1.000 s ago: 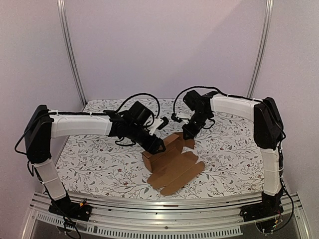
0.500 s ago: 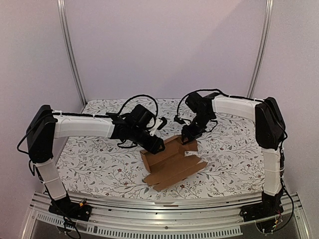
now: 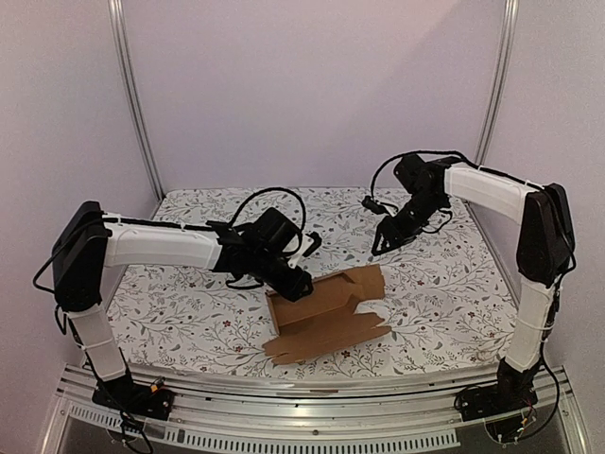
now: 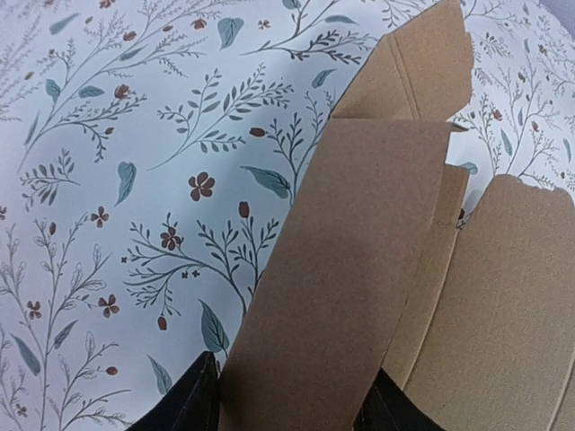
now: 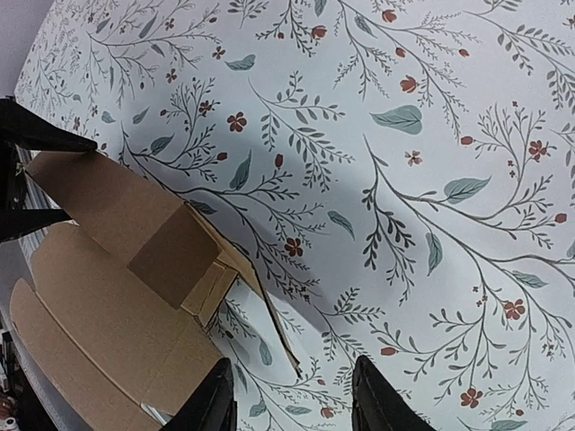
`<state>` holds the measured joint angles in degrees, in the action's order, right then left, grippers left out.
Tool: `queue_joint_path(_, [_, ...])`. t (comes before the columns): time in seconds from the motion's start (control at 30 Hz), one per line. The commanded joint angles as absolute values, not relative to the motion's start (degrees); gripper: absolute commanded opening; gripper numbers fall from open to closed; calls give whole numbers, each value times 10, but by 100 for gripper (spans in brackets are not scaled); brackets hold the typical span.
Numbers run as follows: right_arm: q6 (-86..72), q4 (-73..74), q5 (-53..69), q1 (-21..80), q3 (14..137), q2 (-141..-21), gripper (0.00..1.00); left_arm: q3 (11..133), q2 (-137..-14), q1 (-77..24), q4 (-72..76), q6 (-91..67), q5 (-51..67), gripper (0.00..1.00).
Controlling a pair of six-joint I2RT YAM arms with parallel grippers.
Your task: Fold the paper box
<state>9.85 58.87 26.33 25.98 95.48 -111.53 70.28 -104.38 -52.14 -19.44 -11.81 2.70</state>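
Two arms reach over the flowered tabletop (image 3: pixel 189 312). The left end effector (image 3: pixel 295 286) straddles the left end of the paper box (image 3: pixel 326 307); I cannot tell whether it pinches. The plain brown box lies near centre, half-formed, one long wall raised and a flap lying flat in front. The right end effector (image 3: pixel 383 244) hangs open, well apart.

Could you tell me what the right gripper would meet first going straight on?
Probably the tablecloth beside the box: cloth shows ahead of the right gripper, though the box's edge reaches into that line and might come first.
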Motion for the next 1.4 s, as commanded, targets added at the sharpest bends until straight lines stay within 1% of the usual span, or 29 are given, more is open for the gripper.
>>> queue_joint_path(0.0, [117,582,269,242,918,-1072,42,710,-1033,-562,-234,-85,-54,49])
queue_joint_path(0.13, [110,553,249,211,877,-1050,42,714,-1035,-601,-247,-53,-135,46])
queue_joint_path(0.3, [126,533,236,200,846,-1069,43,717,-1045,-658,-244,-4,-287,34])
queue_joint_path(0.4, [119,530,270,200,842,-1090,43,723,-1052,-684,-243,24,-360,29])
queue_joint_path(0.5, [112,525,300,203,837,-1104,43,728,-1054,-697,-244,39,-390,24])
queue_joint_path(0.57, [119,523,319,204,832,-1114,44,729,-1055,-702,-243,47,-407,17])
queue_joint_path(0.63, [129,511,329,205,824,-1119,44,729,-1054,-706,-243,54,-414,13])
queue_joint_path(0.77, [143,495,332,206,822,-1126,44,723,-1044,-707,-233,59,-405,7])
queue_joint_path(0.83, [146,492,343,210,825,-1130,45,717,-1037,-707,-220,63,-408,1])
queue_joint_path(1.07, [176,494,384,259,826,-1129,46,698,-1022,-711,-181,80,-427,0])
queue_joint_path(1.2, [184,498,415,260,823,-1112,46,683,-1011,-717,-157,96,-455,0])
queue_joint_path(1.37, [198,501,477,260,805,-1089,49,660,-998,-726,-120,104,-478,0])
